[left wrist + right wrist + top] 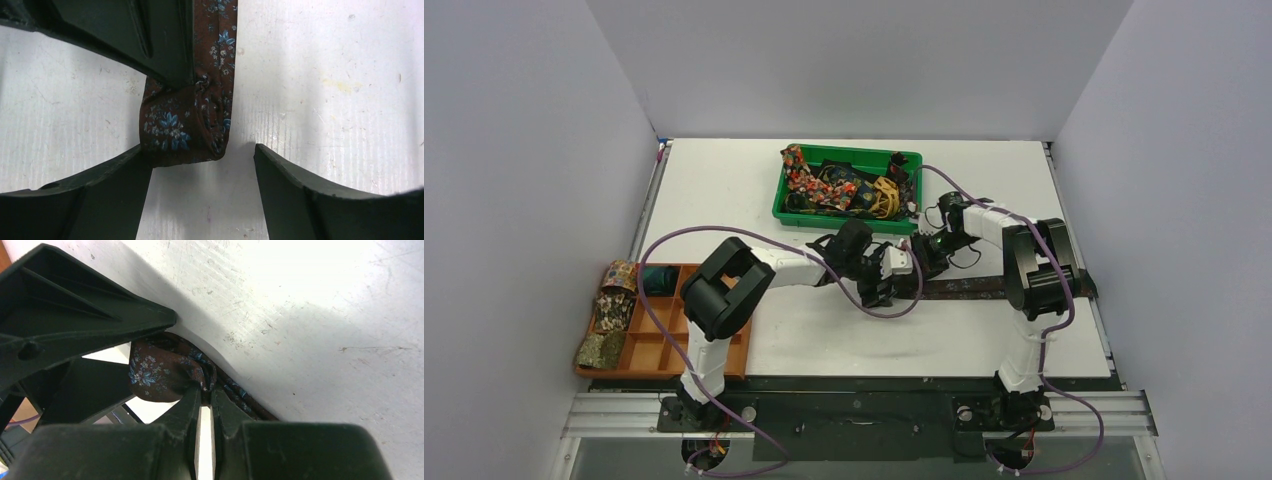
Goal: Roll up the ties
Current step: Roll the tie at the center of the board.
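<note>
Brown floral tie lies flat across the white bench, running from mid-bench toward the right arm; the mid-bench end is folded back on itself. Right fingers closed tight, pinching that folded end at the crease. Left fingers spread wide, straddling the fold, one just beside the fabric's corner, the other apart from it; holding nothing. Far side: green bin with a tangle of loose ties. Left edge: orange divided tray, rolled ties along its left side. Purple cables loop from both arms over the bench
</note>
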`<move>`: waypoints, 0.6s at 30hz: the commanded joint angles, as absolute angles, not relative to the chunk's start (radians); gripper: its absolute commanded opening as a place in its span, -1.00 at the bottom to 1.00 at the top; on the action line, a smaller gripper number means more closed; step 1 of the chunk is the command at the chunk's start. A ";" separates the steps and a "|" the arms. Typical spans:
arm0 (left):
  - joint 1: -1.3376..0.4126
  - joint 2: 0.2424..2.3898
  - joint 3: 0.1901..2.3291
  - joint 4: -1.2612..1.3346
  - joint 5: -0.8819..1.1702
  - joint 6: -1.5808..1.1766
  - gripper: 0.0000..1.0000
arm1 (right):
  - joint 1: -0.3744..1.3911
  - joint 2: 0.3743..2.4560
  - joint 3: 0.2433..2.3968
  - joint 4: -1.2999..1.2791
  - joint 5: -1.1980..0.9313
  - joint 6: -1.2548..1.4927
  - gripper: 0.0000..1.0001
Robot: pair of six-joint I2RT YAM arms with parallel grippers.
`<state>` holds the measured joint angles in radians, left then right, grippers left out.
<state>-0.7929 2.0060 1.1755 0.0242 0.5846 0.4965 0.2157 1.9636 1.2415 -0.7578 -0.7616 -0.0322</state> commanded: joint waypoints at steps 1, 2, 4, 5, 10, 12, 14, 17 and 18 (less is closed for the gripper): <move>-0.784 1.969 1.155 0.110 0.587 0.415 0.42 | 0.215 1.973 1.198 -0.752 -0.619 -0.086 -1.00; -0.785 1.972 1.158 0.116 0.581 0.406 0.44 | 0.216 1.962 1.193 -0.752 -0.622 -0.092 -1.00; -0.793 1.983 1.178 0.134 0.567 0.382 0.45 | 0.218 1.954 1.187 -0.752 -0.632 -0.096 -1.00; -0.800 1.993 1.184 0.137 0.557 0.368 0.46 | 0.218 1.951 1.188 -0.751 -0.640 -0.096 -1.00; -0.823 2.041 1.227 0.131 0.507 0.348 0.47 | 0.227 1.931 1.203 -0.751 -0.669 -0.097 -1.00; -0.831 2.061 1.231 0.134 0.490 0.350 0.47 | 0.231 1.919 1.208 -0.753 -0.682 -0.097 -1.00; -0.836 2.079 1.231 0.141 0.479 0.349 0.47 | 0.237 1.906 1.211 -0.760 -0.696 -0.099 -1.00; -0.848 2.116 1.237 0.124 0.466 0.376 0.34 | 0.249 1.892 1.215 -0.778 -0.722 -0.099 -1.00; -0.849 2.118 1.234 0.110 0.463 0.385 0.20 | 0.251 1.884 1.216 -0.783 -0.725 -0.098 -1.00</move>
<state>-0.8364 2.0647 1.2190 0.1410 0.4961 0.3744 0.2302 1.9404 1.2236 -0.7586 -0.7616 -0.0620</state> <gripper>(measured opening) 0.684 0.034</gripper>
